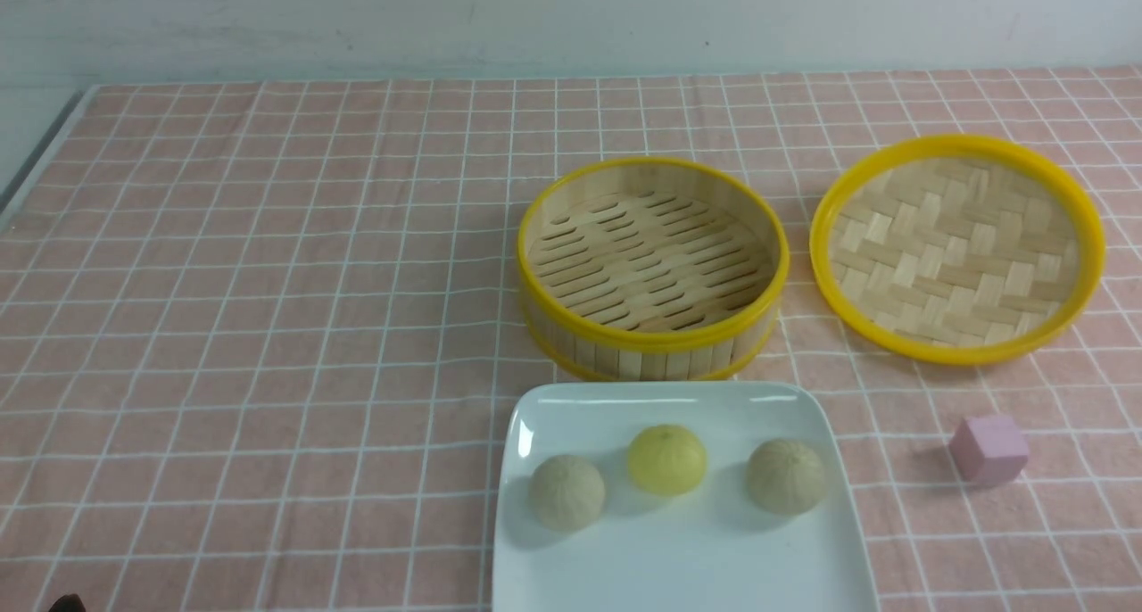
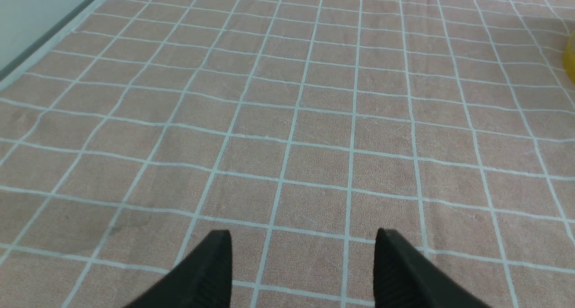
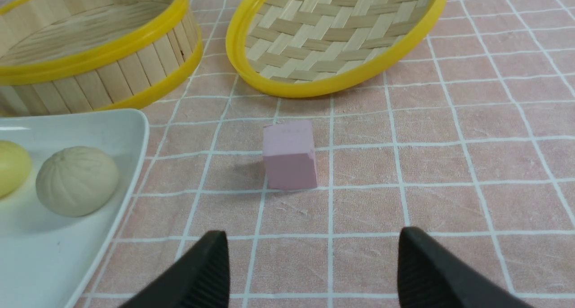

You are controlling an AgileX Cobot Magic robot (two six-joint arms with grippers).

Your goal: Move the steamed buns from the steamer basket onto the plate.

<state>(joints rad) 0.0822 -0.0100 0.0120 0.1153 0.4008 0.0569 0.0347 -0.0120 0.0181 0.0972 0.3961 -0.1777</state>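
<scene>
Pleated round buns [image 1: 666,459] sit on glossy plate [image 1: 678,558]; left gripper [image 2: 303,254] and right gripper [image 3: 312,254] wide, empty

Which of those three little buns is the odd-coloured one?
The middle bun on the plate: it is yellow, while its two neighbours are beige.

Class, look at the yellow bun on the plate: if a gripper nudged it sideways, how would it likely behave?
The yellow bun looks round, so it would probably roll. The glossy white plate seems slick, so it may also slide. The raised rim might stop it.
</scene>
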